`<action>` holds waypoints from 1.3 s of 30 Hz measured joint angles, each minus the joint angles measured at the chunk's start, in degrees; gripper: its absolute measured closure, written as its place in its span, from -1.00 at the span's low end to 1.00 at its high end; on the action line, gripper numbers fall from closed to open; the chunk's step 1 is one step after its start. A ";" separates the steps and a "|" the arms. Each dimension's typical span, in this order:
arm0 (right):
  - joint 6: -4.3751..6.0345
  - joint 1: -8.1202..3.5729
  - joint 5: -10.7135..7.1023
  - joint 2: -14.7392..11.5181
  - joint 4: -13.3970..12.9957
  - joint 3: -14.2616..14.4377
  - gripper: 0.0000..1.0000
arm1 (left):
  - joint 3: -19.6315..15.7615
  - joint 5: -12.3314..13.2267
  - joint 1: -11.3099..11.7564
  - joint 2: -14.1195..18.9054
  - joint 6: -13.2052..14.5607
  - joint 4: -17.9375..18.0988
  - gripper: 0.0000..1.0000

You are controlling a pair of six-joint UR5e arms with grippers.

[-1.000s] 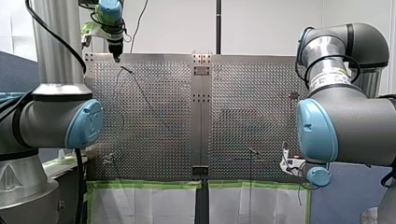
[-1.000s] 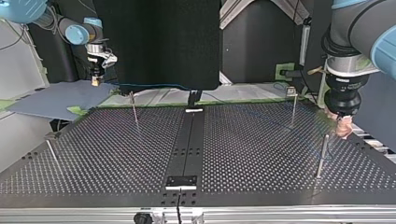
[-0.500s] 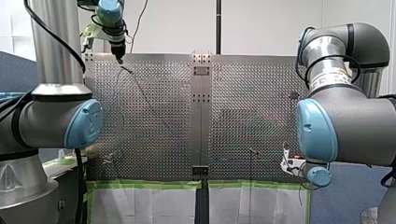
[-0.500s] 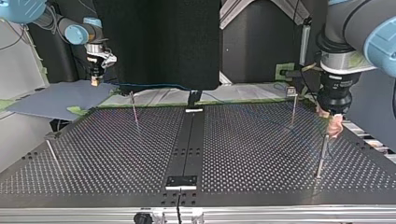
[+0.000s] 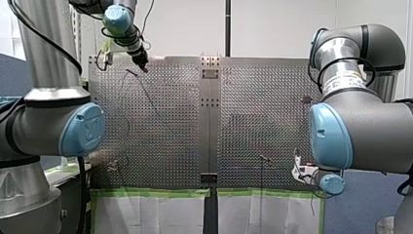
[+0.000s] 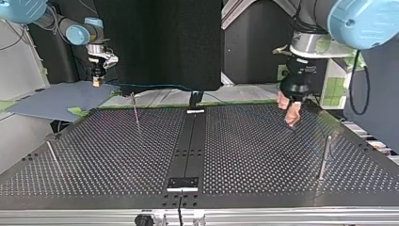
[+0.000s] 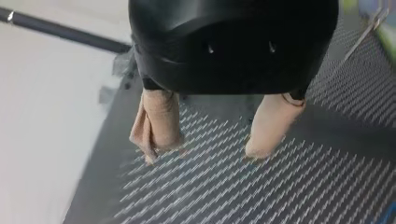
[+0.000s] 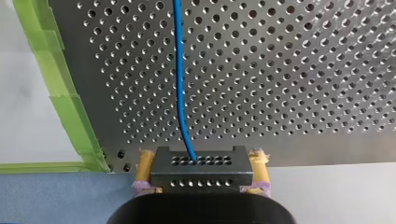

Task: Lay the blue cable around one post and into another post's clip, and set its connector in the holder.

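Toward the front view's far left corner, my left gripper (image 5: 142, 67) hangs tilted close over the perforated table (image 5: 170, 126), just beside a thin post (image 5: 127, 71). Its own wrist view shows two beige-padded fingers (image 7: 156, 122) spread well apart, with nothing between them and only the table's holes underneath. From that corner the blue cable (image 8: 179, 70) shows in the front view as a faint line slanting down toward the dark centre strip (image 5: 210, 122) and on to the right. In the top view it is plainer, running along the table's far edge from my right gripper (image 6: 97, 83) toward the middle. Right of the strip, a second post (image 5: 263, 158) stands near the table's near edge. At the near right corner my right gripper sits just off the table's edge, beside a band of green tape (image 8: 70, 93). Its yellow pads (image 8: 259, 168) are pressed against both sides of the black connector (image 8: 201, 173). The cable leaves the top of the connector and runs straight out over the holes ahead of the gripper.
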 joint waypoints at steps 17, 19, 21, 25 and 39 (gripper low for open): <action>-0.25 0.07 0.18 0.00 0.33 -0.01 1.00 | -10.19 -7.04 -10.18 -10.04 -3.10 10.16 -1.00; -0.28 0.08 0.18 0.00 0.33 -0.01 1.00 | -11.44 -8.30 -11.44 -11.30 -3.68 11.42 -1.00; -0.33 0.13 0.18 0.00 0.35 -0.01 1.00 | -12.72 -9.57 -12.72 -12.59 -4.08 12.72 -1.00; -0.38 0.17 0.18 0.00 0.35 0.00 1.00 | -14.24 -12.00 -15.13 -14.99 -3.93 15.10 -1.00; -0.33 0.12 0.18 0.00 0.37 -0.02 1.00 | -14.65 -15.47 -23.67 -23.54 -6.33 23.66 -1.00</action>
